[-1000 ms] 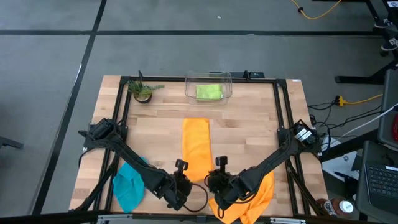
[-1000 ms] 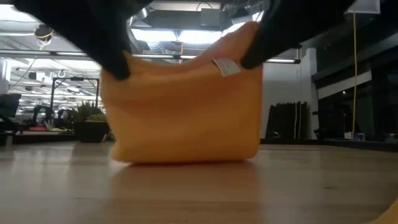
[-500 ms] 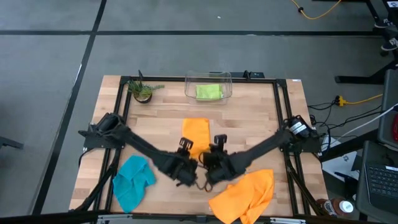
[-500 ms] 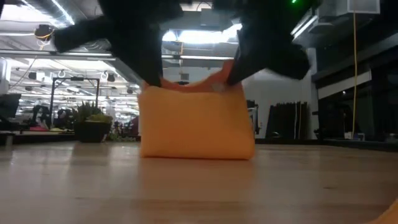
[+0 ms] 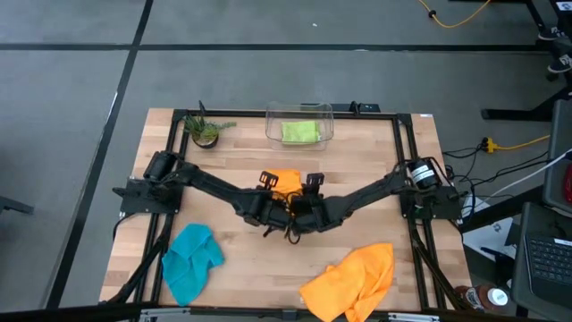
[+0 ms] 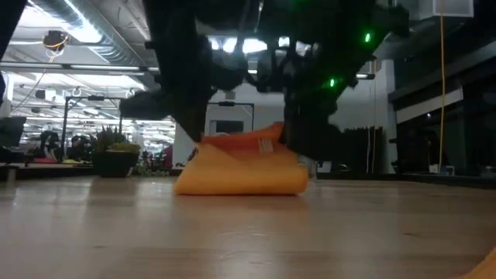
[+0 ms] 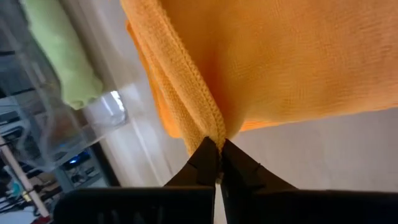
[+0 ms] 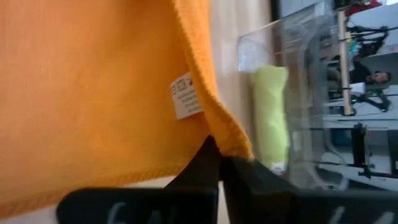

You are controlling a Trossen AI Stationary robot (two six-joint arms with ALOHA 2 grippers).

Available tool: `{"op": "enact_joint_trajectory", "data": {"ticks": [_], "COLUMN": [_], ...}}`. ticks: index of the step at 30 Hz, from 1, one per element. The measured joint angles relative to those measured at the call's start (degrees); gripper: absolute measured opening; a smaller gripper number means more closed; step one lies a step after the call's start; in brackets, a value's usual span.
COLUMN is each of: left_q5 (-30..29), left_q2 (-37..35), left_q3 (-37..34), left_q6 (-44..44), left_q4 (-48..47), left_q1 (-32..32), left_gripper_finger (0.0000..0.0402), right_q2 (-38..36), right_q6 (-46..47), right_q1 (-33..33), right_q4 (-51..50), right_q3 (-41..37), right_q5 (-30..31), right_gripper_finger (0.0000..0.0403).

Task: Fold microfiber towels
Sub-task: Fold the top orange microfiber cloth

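Observation:
An orange towel (image 5: 284,183) lies at mid-table, doubled over on itself; it also shows in the low view (image 6: 240,172). My left gripper (image 5: 273,204) and right gripper (image 5: 300,206) are side by side over its near part, each shut on a corner of the upper layer. A teal towel (image 5: 189,259) lies crumpled at the near left. A second orange towel (image 5: 353,279) lies crumpled at the near right. A lime green towel (image 5: 300,132) lies in the clear bin. My left gripper pinches the orange towel's hemmed edge (image 7: 208,127) at the upper layer's left corner between its two fingers. The fingers slant down toward the table's far edge. The held layer sits just above the lower layer, which lies on the table. My right gripper pinches the hemmed edge (image 8: 225,138) at the upper layer's right corner, beside the white label (image 8: 185,96). The fingers slant down toward the table's far edge. The held corner is a little above the lower layer.
A clear plastic bin (image 5: 298,114) stands at the far edge's middle. A small potted plant (image 5: 204,132) stands at the far left. A black frame (image 5: 174,152) runs around the table. Bare wood (image 5: 268,268) lies between the two crumpled towels.
Both grippers have gone from the near edge toward the far edge and down, carrying the orange towel's near end. That end has folded over the far part, which stayed on the table. The towel is about half as long now and sits low.

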Motion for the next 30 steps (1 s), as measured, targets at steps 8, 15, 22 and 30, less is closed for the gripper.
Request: {"op": "enact_joint_trajectory", "data": {"ticks": [8, 15, 22, 30], "left_q5": [-2.4, -2.57, -0.72, -5.0], "left_q2": [-0.27, -4.12, -5.74, -6.0], "left_q3": [-2.16, -6.12, -9.84, -11.21], "left_q6": [1.54, 3.48, 4.51, 5.69], "left_q4": [0.4, 2.9, 5.56, 10.48], "left_q1": [3.77, 6.83, 9.42, 11.62], "left_gripper_finger": [0.0, 0.0, 0.0006, 0.008], "right_q2": [0.07, 0.07, 0.11, 0.07], "right_q6": [-7.77, -13.98, -15.03, -14.46], "right_q1": [-3.63, -6.68, -8.94, -10.05], "right_q4": [9.36, 13.88, 12.69, 12.87], "right_q3": [-4.08, -3.81, -4.07, -3.99], "right_q5": [0.41, -0.44, -1.55, -1.47], "right_gripper_finger": [0.0004, 0.0004, 0.0067, 0.0125]}}
